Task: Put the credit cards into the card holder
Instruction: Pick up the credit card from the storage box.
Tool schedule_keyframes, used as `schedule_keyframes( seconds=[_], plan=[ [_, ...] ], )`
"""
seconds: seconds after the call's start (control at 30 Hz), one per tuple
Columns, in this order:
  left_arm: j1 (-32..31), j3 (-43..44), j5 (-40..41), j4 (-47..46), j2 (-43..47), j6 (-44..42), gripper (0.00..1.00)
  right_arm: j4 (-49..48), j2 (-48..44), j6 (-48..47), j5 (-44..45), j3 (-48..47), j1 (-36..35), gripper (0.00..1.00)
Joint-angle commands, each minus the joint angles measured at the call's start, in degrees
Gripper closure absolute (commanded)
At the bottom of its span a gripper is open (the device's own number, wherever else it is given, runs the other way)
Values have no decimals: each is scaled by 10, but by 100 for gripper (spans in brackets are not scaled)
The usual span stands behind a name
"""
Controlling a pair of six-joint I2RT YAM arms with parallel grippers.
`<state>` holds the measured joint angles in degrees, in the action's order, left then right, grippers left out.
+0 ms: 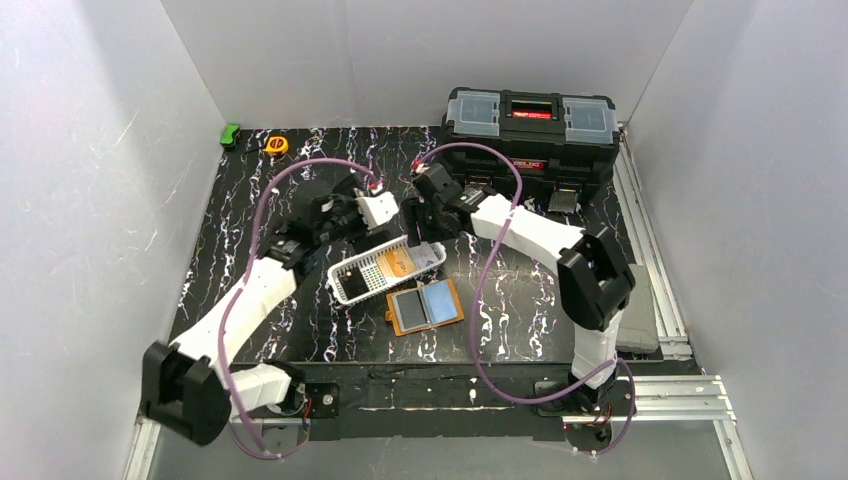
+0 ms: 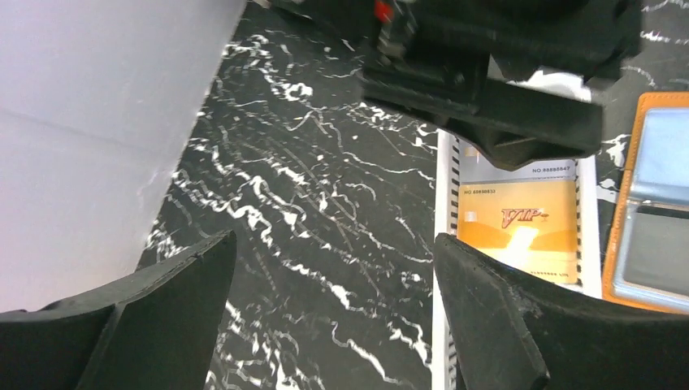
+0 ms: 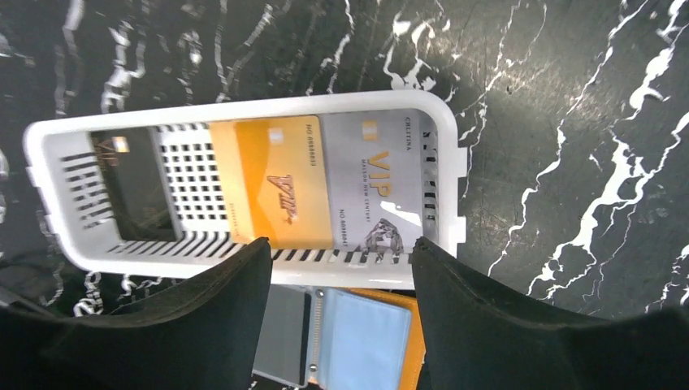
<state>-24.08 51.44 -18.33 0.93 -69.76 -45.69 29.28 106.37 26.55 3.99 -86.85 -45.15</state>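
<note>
The right gripper (image 3: 340,245), jaws apart and empty, hangs over the white basket's (image 3: 244,110) right end, with the orange card (image 3: 272,183) just left of it.

Left gripper (image 2: 333,252) and right gripper (image 3: 340,258) both wide-jawed and empty, arms angled toward each other.

You'll find the orange plastic card (image 3: 272,195) and silvery-white plastic card (image 3: 378,191) smooth and glossy, the white slotted plastic basket (image 3: 244,110) smooth. The orange leather-like folding wallet (image 1: 425,307) has shiny clear pockets. The black white-veined tabletop (image 3: 569,122) looks smooth, faintly reflective.
</note>
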Motion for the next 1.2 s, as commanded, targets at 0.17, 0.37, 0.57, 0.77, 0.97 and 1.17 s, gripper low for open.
schedule_keyframes(
  seconds=[0.17,0.37,0.57,0.77,0.97,1.17],
  plan=[
    [35,-2,10,136,151,121,4,58,84,-21,65,-71,-13,29],
    [35,3,-9,158,158,141,2,65,110,-26,77,-86,-20,29],
    [35,1,-14,149,154,149,2,89,136,-28,96,-103,-33,28],
    [35,-5,-7,141,158,152,2,102,158,-30,113,-113,-47,28],
    [35,-7,-12,139,157,158,2,99,157,-37,121,-117,-54,34],
    [35,-3,-17,136,148,165,3,100,157,-48,131,-125,-63,41]
  ],
)
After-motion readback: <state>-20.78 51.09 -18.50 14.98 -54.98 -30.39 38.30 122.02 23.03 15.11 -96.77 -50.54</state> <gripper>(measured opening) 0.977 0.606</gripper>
